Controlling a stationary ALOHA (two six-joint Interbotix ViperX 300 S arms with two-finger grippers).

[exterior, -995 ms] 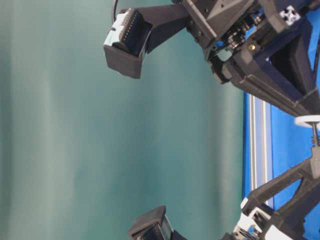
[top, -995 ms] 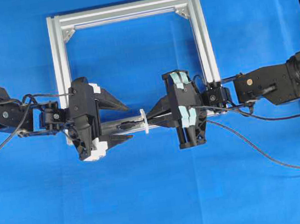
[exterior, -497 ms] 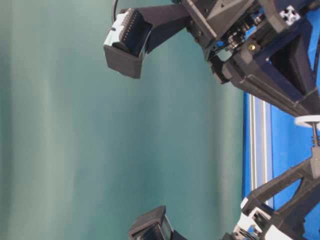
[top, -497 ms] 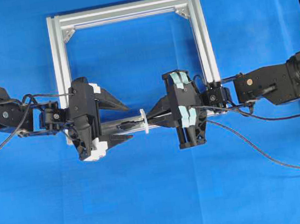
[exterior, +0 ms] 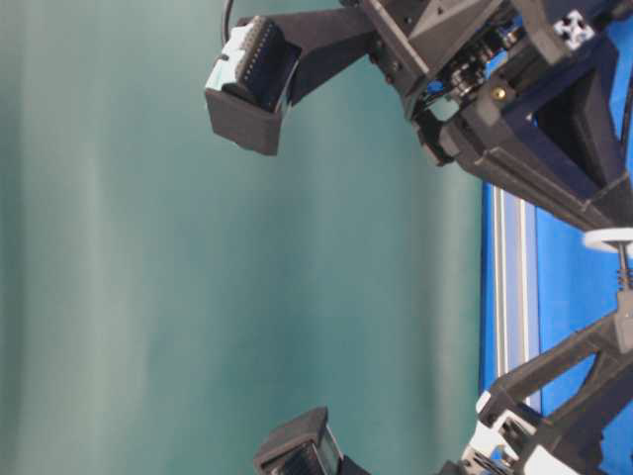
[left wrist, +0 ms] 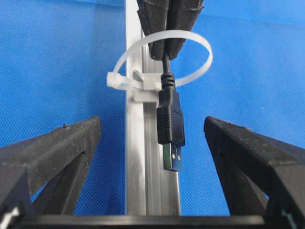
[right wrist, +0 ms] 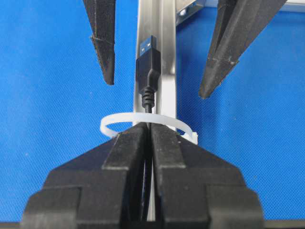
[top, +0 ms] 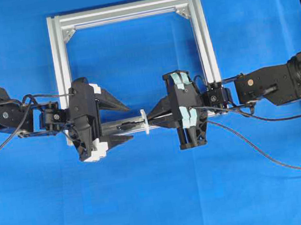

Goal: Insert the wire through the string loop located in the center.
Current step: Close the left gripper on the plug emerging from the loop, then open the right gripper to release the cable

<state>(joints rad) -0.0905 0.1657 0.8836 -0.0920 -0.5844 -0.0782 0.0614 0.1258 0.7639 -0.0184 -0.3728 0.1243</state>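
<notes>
The right gripper [right wrist: 148, 131] pinched the thin black wire [left wrist: 170, 125], its plug already through the white string loop [left wrist: 162, 59] on the aluminium frame's [top: 126, 10] near rail; the left gripper [left wrist: 152, 138] gaped wide around the plug.

In the table-level view the string loop [exterior: 611, 238] is cut by the right edge, and the right gripper [right wrist: 148, 136] hides the wire [right wrist: 147, 71] behind its plug.

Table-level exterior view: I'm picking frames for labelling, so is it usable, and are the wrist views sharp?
Table-level view: turned sideways, mostly blank teal backdrop. Left wrist view: black USB-plugged wire and white zip-tie loop crisp. Right wrist view: sharp, even light, no glare.
</notes>
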